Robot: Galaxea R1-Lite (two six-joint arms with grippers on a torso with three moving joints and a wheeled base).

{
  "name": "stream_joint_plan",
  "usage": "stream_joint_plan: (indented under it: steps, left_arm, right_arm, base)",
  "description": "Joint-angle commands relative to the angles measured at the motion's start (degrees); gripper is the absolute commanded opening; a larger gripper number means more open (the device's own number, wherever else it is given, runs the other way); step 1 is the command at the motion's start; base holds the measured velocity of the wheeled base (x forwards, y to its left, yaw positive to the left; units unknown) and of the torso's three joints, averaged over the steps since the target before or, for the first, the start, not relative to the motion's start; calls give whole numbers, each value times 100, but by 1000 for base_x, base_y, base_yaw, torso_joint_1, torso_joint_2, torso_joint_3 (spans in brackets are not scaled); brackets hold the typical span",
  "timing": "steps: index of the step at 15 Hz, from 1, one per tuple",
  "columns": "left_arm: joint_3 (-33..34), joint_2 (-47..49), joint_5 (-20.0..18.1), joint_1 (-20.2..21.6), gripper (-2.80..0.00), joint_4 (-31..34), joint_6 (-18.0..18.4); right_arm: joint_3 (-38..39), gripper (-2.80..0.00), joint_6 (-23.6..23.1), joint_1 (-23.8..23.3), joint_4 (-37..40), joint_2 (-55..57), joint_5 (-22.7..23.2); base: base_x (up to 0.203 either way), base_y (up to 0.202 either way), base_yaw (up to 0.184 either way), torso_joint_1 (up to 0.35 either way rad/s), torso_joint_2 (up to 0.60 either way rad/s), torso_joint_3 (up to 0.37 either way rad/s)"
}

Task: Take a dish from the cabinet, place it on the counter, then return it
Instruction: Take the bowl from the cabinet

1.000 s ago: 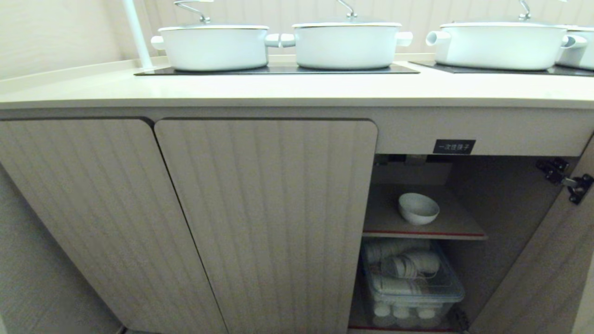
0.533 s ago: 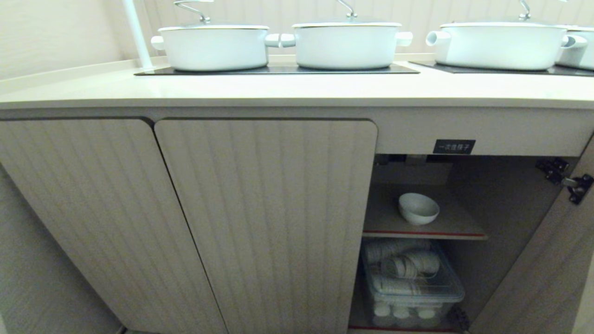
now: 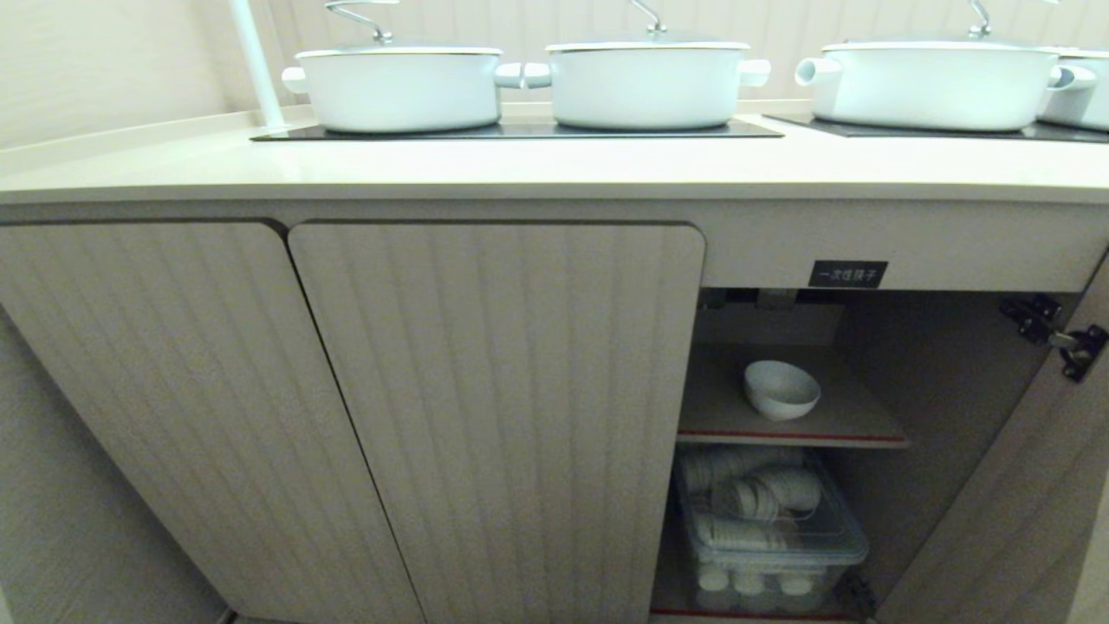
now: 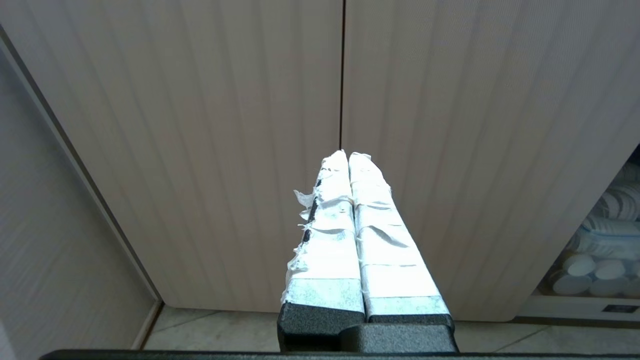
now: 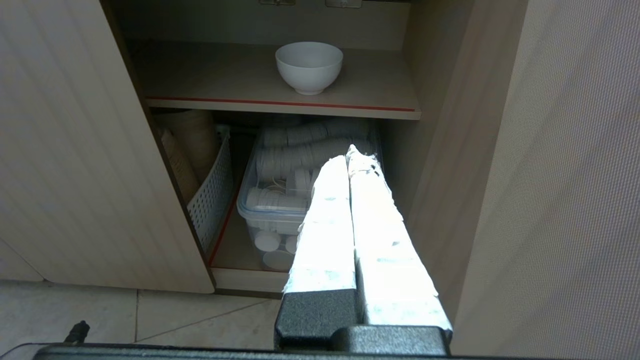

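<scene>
Head view: cream counter [image 3: 520, 169], fluted cabinet [image 3: 494, 390], possibly tiled floor.

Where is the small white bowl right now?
In the head view, the bowl sits lower right on the open cabinet's inner shelf, above a clear plastic box.

Neither arm shows in the head view. The label [image 3: 847, 274] above the open cabinet [image 3: 866, 364] carries white lettering too small to read. Just beyond the right pincer [image 5: 351, 152], its taped fingers cover part of the clear box [image 5: 272, 210]. The rightmost pot [image 3: 1079, 87] is cut off by the edge.
</scene>
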Motion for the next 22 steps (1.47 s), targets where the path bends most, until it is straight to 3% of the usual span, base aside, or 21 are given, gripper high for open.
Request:
stream_joint_plan:
  steps: [1,8,13,16,22]
  left_arm:
    - [-1,0,-2,-1,-280,-3,-2]
    - [-1,0,-2,-1,-280,-3,-2]
    - [-1,0,-2,-1,-280,-3,-2]
    - [-1,0,-2,-1,-280,-3,-2]
    - [-1,0,-2,-1,-280,-3,-10]
  right_arm:
    - [-3,-280,11,0,5,-2,0]
    - [-3,-280,-16,0,5,-2,0]
    - [-56,-280,-469,0,5,-2,120]
    - [-411,-280,-437,0,51,216,488]
    - [-1426,-280,-533,0,4,1888,1113]
  base:
    - [0,0,0,0,0,0]
    - [0,0,0,0,0,0]
    - [0,0,0,0,0,0]
    - [0,0,0,0,0,0]
    - [0,0,0,0,0,0]
